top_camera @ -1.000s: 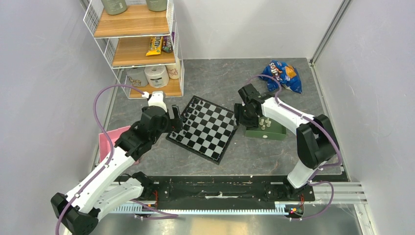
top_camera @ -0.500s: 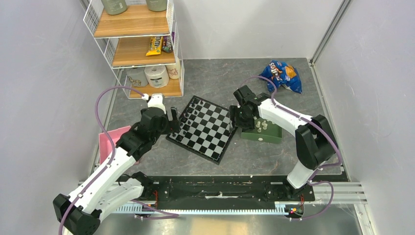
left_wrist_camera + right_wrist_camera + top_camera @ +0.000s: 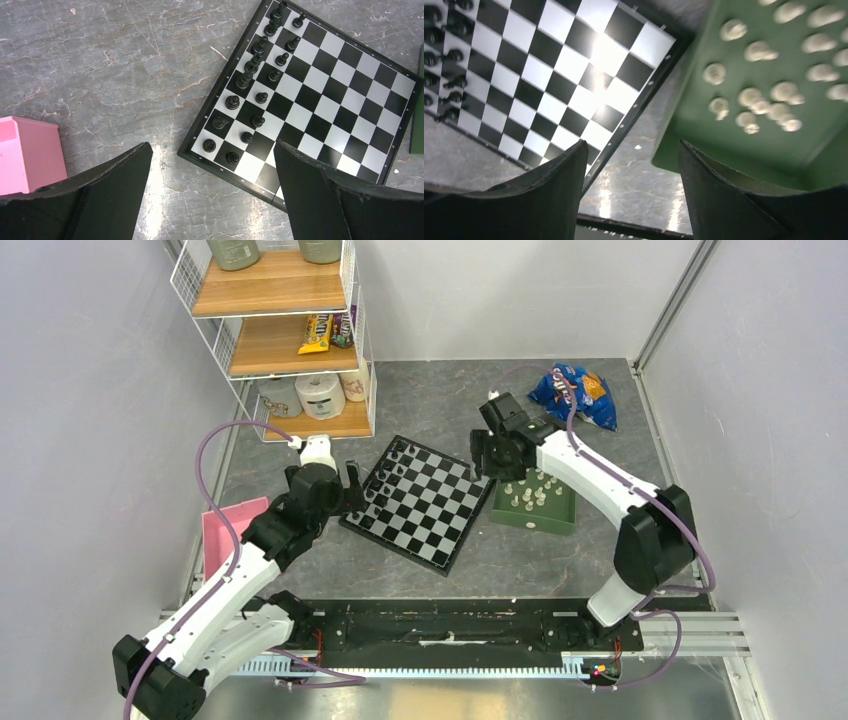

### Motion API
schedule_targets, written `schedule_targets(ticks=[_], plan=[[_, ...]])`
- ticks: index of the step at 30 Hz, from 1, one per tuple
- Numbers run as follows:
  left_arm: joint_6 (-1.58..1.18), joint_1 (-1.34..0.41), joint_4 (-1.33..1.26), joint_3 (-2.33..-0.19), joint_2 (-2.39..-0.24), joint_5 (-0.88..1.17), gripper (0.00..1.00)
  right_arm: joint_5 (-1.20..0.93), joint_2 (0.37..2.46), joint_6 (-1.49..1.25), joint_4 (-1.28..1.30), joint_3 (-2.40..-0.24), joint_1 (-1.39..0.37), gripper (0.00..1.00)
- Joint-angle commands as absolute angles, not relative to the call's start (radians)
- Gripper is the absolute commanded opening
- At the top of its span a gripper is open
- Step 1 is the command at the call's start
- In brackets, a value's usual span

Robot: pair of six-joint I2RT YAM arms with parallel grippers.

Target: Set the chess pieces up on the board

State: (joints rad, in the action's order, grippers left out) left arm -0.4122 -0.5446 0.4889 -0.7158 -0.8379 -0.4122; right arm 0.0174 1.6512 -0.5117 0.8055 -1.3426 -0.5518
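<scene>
The board lies tilted in the middle of the table, with black pieces in two rows along its left edge. Several cream-white chess pieces stand in a green tray just right of the board. My right gripper hovers open and empty over the gap between the board and the tray, with the cream pieces to the right of my right gripper. My left gripper is wide open above the board's left corner, and nothing sits between the jaws of my left gripper.
A pink box sits left of the left arm. A wire shelf with snacks and paper rolls stands at the back left. A blue chip bag lies at the back right. White walls enclose the table.
My right gripper has moved away from the tray's left side toward the back, uncovering more cream pieces, and its jaws have widened a little. The left arm has shifted slightly left.
</scene>
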Motion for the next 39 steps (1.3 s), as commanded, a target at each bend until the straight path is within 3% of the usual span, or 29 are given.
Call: schedule_targets(ticks=[1, 3, 4, 6, 9, 12, 17, 23, 26, 39], plan=[[-0.358, -0.538, 0.446, -0.734, -0.823, -0.473, 1.00, 0.268, 1.563, -0.453, 0.796, -1.402, -0.519, 0.70], [-0.350, -0.534, 0.445, -0.740, -0.827, -0.480, 1.00, 0.324, 1.558, -0.438, 0.760, -1.385, -0.487, 0.63], [-0.348, -0.534, 0.445, -0.745, -0.831, -0.480, 1.00, 0.322, 1.563, -0.443, 0.751, -1.378, -0.460, 0.68], [-0.341, -0.532, 0.436, -0.747, -0.843, -0.476, 1.00, 0.186, 1.591, -0.475, 0.738, -1.377, -0.363, 0.95], [-0.324, -0.526, 0.423, -0.753, -0.870, -0.461, 1.00, 0.006, 1.663, -0.478, 0.726, -1.397, -0.264, 0.97], [-0.311, -0.514, 0.425, -0.772, -0.904, -0.436, 1.00, -0.025, 1.750, -0.460, 0.748, -1.455, -0.248, 0.97], [-0.265, -0.460, 0.433, -0.813, -0.972, -0.362, 1.00, -0.006, 1.857, -0.451, 0.774, -1.525, -0.246, 0.68], [-0.309, -0.319, 0.431, -0.831, -1.009, -0.232, 1.00, 0.069, 1.894, -0.416, 0.777, -1.575, -0.247, 0.48], [-0.330, -0.275, 0.423, -0.833, -1.010, -0.202, 1.00, 0.055, 1.923, -0.393, 0.791, -1.598, -0.247, 0.43], [-0.351, -0.233, 0.429, -0.841, -1.016, -0.221, 0.99, 0.076, 2.003, -0.379, 0.802, -1.636, -0.248, 0.39]])
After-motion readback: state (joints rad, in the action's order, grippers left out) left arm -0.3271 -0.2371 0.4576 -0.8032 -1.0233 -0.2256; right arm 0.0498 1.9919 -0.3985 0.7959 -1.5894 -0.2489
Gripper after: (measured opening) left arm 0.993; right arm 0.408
